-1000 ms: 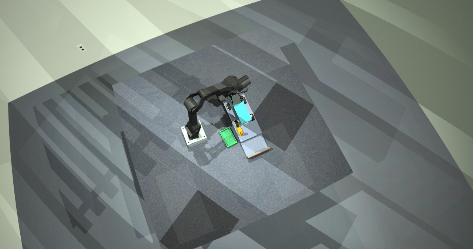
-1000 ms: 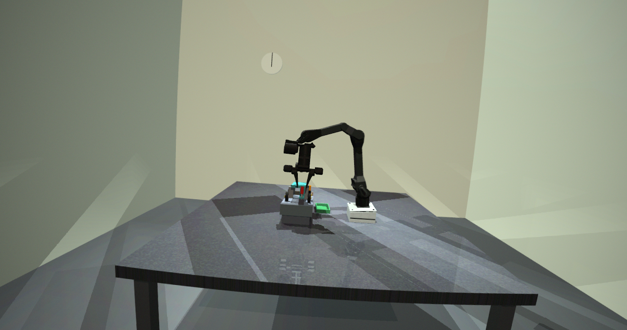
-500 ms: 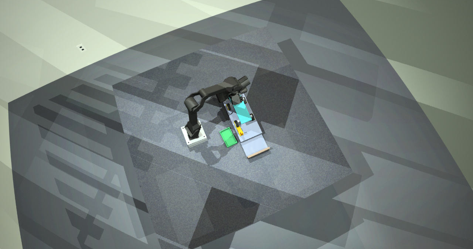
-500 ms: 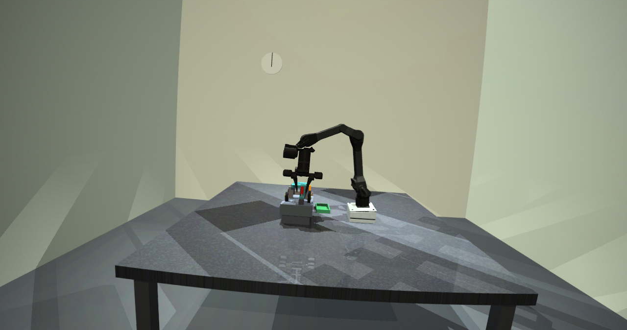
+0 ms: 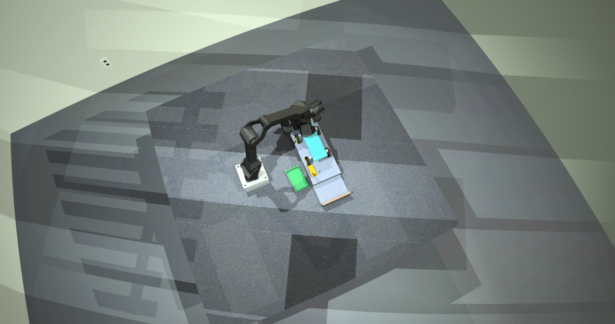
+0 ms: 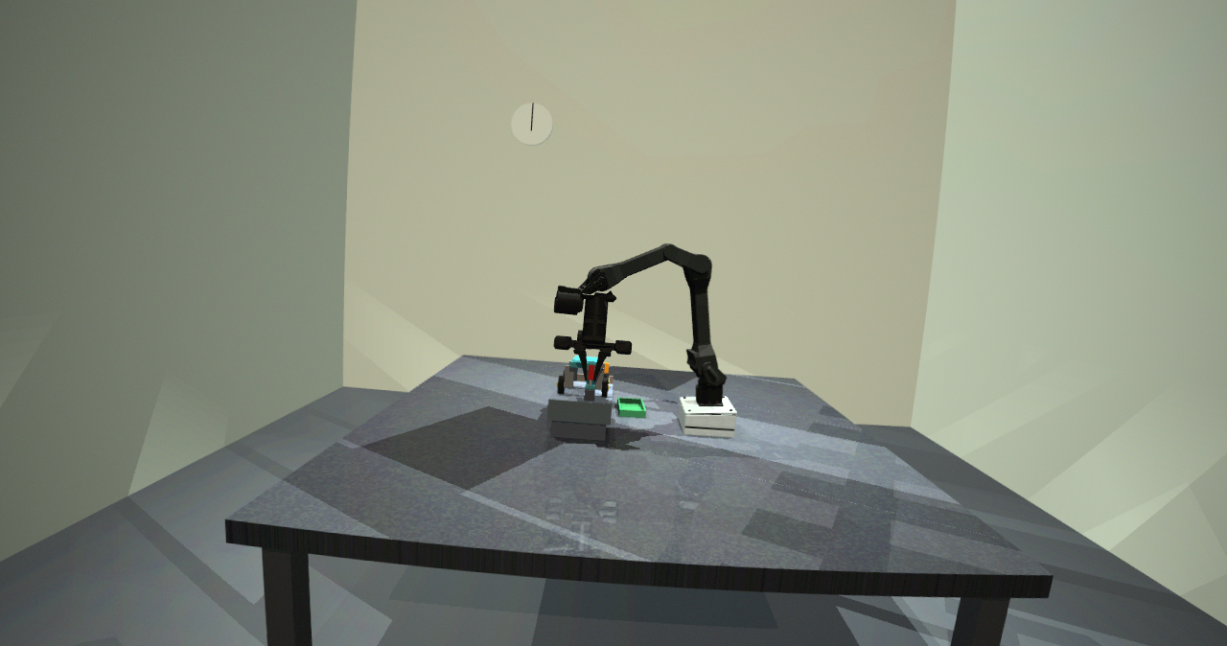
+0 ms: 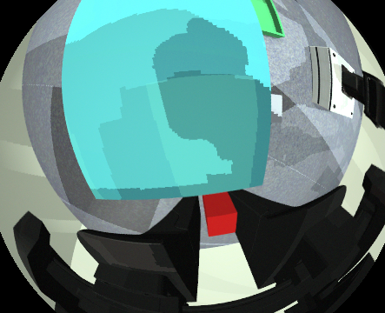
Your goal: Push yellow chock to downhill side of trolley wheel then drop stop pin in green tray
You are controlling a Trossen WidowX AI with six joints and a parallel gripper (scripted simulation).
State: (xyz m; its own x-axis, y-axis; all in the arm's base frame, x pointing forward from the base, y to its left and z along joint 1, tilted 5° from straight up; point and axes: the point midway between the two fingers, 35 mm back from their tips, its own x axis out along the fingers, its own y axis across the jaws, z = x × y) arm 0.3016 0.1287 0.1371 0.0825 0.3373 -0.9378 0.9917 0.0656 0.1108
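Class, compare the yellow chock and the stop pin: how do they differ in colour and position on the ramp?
The chock is yellow and orange, whereas the stop pin has a red head. The chock sits at the trolley's downhill end; the pin stands at its uphill end. Neither is in the green tray.

A grey speckled table (image 5: 223, 236) (image 6: 652, 505) is crossed by shadows; by the exterior view, a ramp (image 5: 331, 188) (image 6: 580, 410) is set left, a green tray (image 5: 296, 178) (image 6: 632, 412) centrally, a white base (image 5: 263, 183) (image 6: 707, 427) right.
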